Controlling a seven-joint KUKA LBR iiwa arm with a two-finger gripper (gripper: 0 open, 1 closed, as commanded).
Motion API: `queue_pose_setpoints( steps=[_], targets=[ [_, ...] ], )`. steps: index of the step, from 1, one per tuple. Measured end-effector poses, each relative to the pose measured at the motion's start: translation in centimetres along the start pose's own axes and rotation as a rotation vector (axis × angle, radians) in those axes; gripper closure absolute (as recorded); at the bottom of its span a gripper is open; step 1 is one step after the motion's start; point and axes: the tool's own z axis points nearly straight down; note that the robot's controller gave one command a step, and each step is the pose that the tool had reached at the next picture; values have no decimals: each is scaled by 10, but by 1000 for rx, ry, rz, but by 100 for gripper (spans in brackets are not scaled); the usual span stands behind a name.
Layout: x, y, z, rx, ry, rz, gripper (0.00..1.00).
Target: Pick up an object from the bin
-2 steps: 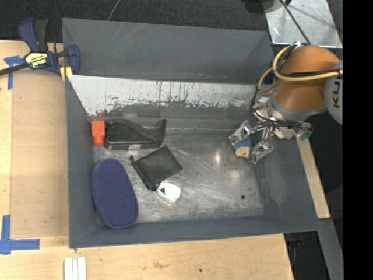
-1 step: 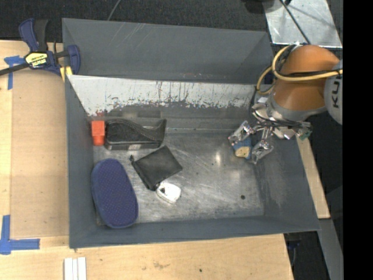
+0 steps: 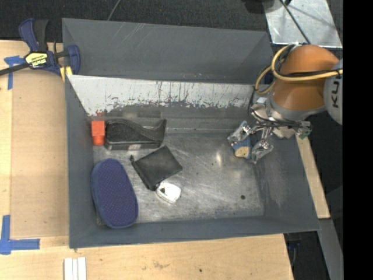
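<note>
Dark block lettering on white arm link, just right of orange cover: turned sideways, cut off at picture side. One letter shape resembles "K", next perhaps "U"; remainder unreadable. Dark mark on small white thing near front of bin: too small to tell whether print. Nothing else legible.

Bin: grey metal, matt walls; floor scuffed bright, back wall streaked with dark scratches.
Oval case: blue, finely textured, cloth-like.
Pouch: black, matt, slightly grained.
Wedge: black, dull, material unclear.
Block: orange, smooth, plastic-looking.
Small white thing: glossy.
Arm cover: orange, smooth, glossy sheen.
Gripper: bare metal, glinting.
</note>
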Motion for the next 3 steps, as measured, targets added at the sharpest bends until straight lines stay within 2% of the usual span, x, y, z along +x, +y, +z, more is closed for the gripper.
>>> queue_pose_setpoints(
  steps=[1, 2, 3],
  targets=[
    [6, 2, -1, -3, -10, -9, 100],
    [3, 4, 0, 3, 0, -5, 100],
    [2, 7, -1, 8, 2, -20, 100]
  ],
)
